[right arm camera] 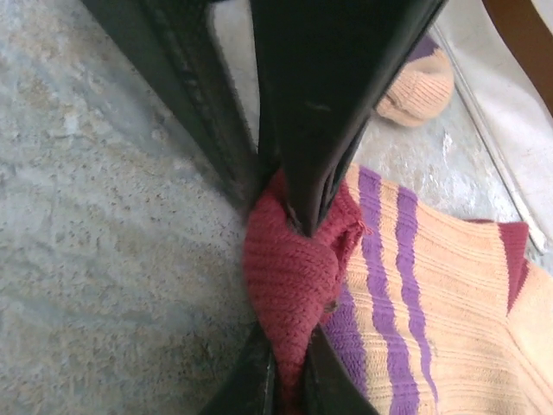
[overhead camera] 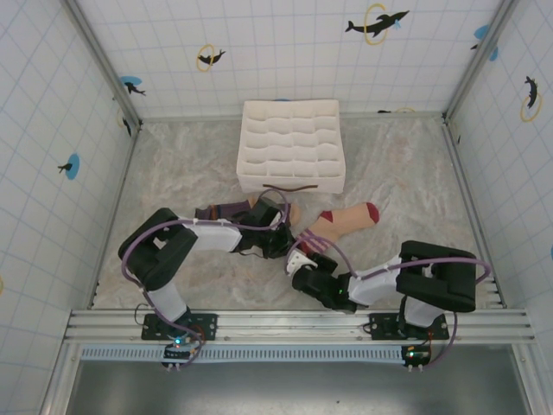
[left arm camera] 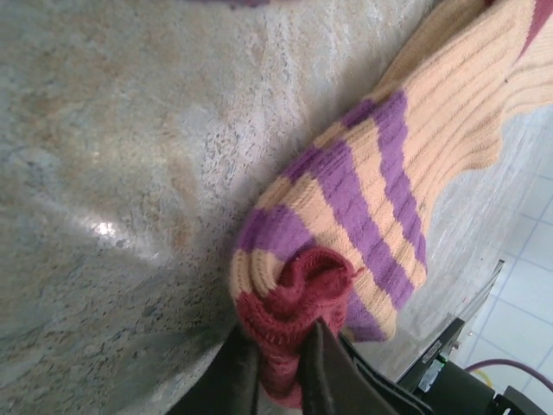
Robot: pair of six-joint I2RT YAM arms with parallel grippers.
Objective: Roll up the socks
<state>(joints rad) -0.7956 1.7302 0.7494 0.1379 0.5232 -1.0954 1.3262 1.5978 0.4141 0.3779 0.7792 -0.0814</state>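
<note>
two socks lie mid-counter in the top view, just at 6 o'clock of the white organiser box (overhead camera: pixel 291 143). the beige sock (overhead camera: pixel 346 220) stretches flat on the mottled counter (overhead camera: pixel 173 173), its dark red toe pointing to about 2 o'clock and its cuff end toward 8 o'clock, where both arms meet. the purple sock (overhead camera: pixel 229 210) lies at 9 o'clock of it, running sideways with its tan end nearest the beige one and partly under the left arm.

the left pincer (left arm camera: pixel 281 372) stands at the beige sock's cuff. in the left wrist view its two dark fingers (left arm camera: pixel 242 372) are close together, with the bunched dark red cuff pressed between them. the purple and beige stripes fan away toward 1 o'clock.

the right pincer (right arm camera: pixel 285 380) is closed on the same red cuff from the opposite side, the fabric pinched between its fingertips at 6 o'clock in the right wrist view. the left pincer's black fingers come down onto the cuff from 12 o'clock there, so the two pincers nearly touch tip to tip. the striped leg of the sock spreads toward 4 o'clock, and the purple sock's tan end lies at 2 o'clock, apart.
</note>
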